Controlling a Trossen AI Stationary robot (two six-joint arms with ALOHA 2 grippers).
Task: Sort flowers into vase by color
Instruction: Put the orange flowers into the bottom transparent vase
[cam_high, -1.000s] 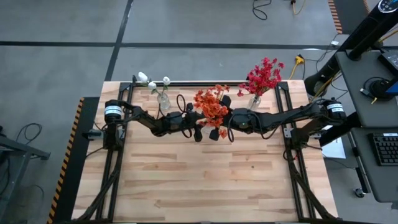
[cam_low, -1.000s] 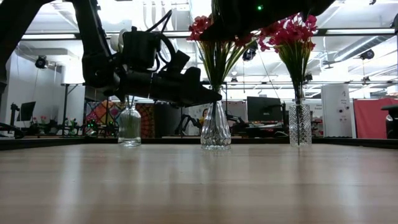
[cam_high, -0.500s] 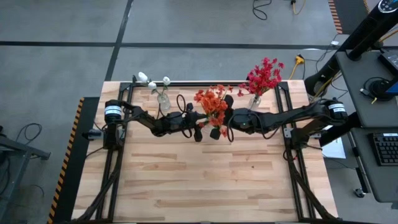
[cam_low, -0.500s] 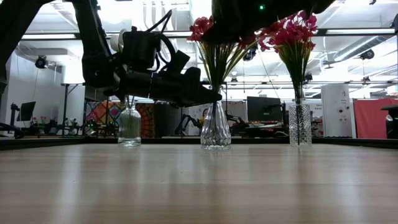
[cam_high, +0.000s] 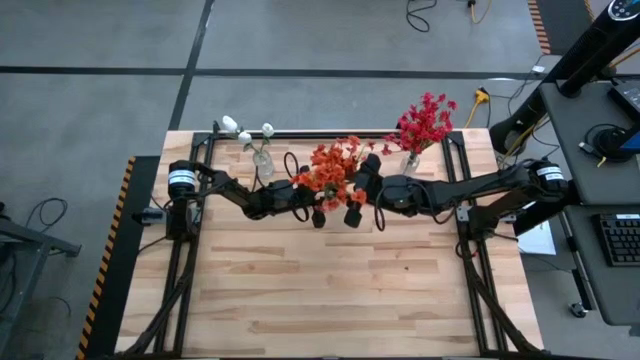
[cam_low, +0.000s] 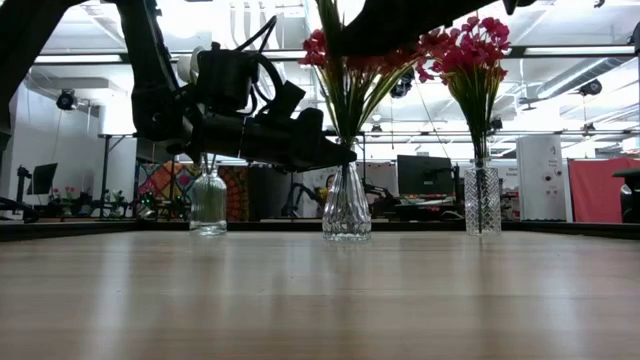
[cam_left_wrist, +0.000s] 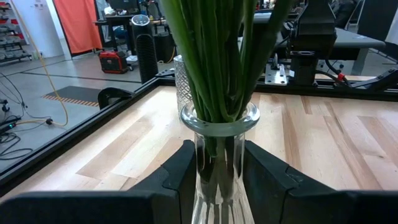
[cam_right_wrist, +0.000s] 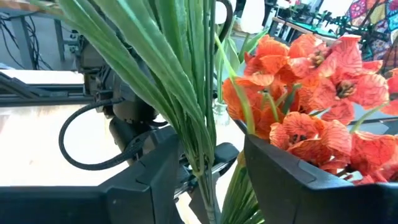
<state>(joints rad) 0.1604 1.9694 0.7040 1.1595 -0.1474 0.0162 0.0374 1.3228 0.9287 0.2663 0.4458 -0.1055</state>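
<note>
Your right gripper (cam_right_wrist: 208, 177) stands parted around the long green stems of the orange flowers (cam_high: 330, 168), apparently letting go. Your left gripper (cam_left_wrist: 217, 171) clamps the clear glass fluted vase (cam_left_wrist: 219, 155) at its neck. The stems sit in that vase. Withdraw the right gripper straight, clear of the blooms, and hold the vase steady.

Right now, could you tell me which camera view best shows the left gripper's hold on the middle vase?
The left wrist view: both fingers flank the middle vase below its rim. The low view shows the left gripper side-on; from above, orange blooms hide the contact.
</note>
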